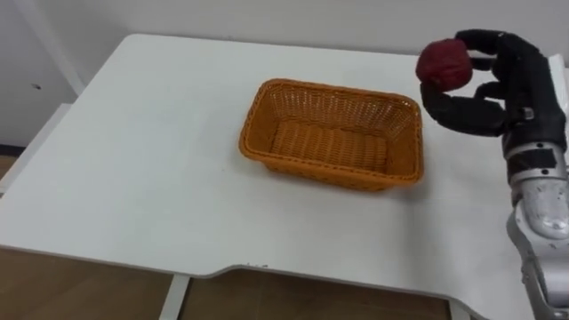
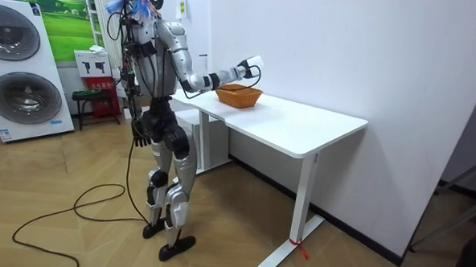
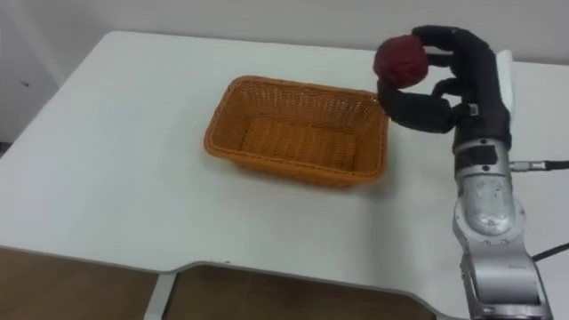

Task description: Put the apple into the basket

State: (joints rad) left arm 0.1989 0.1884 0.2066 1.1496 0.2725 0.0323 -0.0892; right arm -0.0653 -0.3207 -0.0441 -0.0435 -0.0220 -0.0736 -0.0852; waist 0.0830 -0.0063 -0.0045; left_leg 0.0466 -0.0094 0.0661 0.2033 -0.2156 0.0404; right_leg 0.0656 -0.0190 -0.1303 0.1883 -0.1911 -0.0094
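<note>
"Where was the apple (image 1: 444, 62)?"
"Held just beside the basket's (image 1: 331, 172) far right corner, above the table (image 1: 133, 151), the right hand (image 1: 498, 84) curled around it."
"Which step?"
"The carry, I'd judge. Next it needed to go over the basket's hollow, lower, then let go. The left hand (image 2: 140, 134) hung well away from the basket."

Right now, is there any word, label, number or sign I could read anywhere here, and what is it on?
No text here can be read.
Red apple, wicker basket, white table: no print on them.
White placard beside the washing machine, in the room view: it carries marks that are too small to read.
Small sticker low on the washing machine: too small to read.
</note>
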